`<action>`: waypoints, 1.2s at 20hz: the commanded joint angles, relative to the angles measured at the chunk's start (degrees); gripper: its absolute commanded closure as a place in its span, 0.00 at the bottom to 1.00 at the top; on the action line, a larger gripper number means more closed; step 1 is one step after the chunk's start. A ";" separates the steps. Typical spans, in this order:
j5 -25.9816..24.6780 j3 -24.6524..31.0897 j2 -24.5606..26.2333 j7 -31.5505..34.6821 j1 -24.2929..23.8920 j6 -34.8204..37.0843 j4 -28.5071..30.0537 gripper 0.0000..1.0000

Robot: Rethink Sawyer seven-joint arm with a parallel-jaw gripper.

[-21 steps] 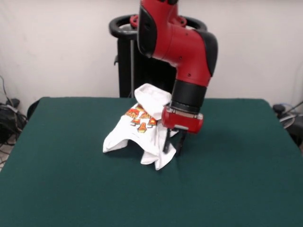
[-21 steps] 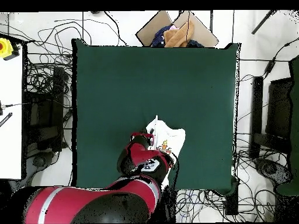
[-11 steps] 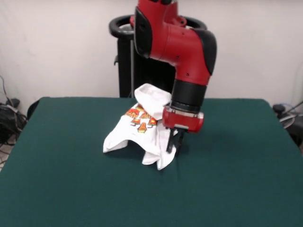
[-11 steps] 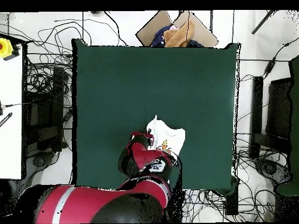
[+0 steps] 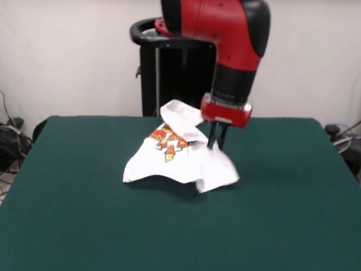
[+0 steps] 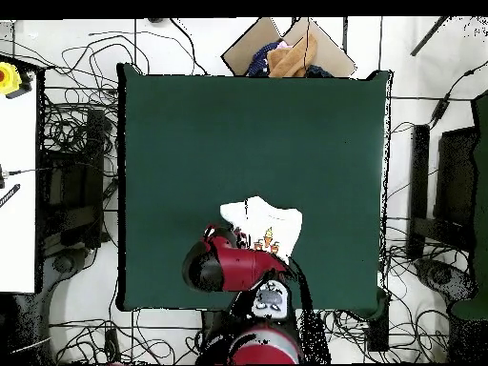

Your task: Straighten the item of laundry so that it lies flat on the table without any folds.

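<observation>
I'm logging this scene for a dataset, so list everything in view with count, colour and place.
T-shirt: one, white with red, orange and yellow print, crumpled on the table in front of the robot's pedestal, one part lifted.
Table: one, dark green top, filling a large part of both views.
Cardboard box: one, brown, holding orange and dark cloth, on the floor beyond the table's far edge in the overhead view.
Cables: many, black, on the white floor around the table.
White side table: one, at the overhead view's left edge, with a yellow and red button unit.
Pedestal: one, black, behind the table.
Arm: one, red and black.
Gripper: one, black fingers shut on the T-shirt.
</observation>
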 commanded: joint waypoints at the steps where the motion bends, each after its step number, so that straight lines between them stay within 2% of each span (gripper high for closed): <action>1: 8.06 9.22 -7.20 13.36 1.68 9.38 3.46 1.00; 8: 14.40 6.64 2.82 15.96 8.05 2.34 -3.57 1.00; 13: 18.85 5.63 10.39 15.04 10.57 -2.95 -8.80 1.00; 18: 23.30 6.33 13.58 14.86 12.50 -5.32 -11.46 1.00; 24: 31.92 4.98 14.49 15.51 17.70 -1.31 -15.22 1.00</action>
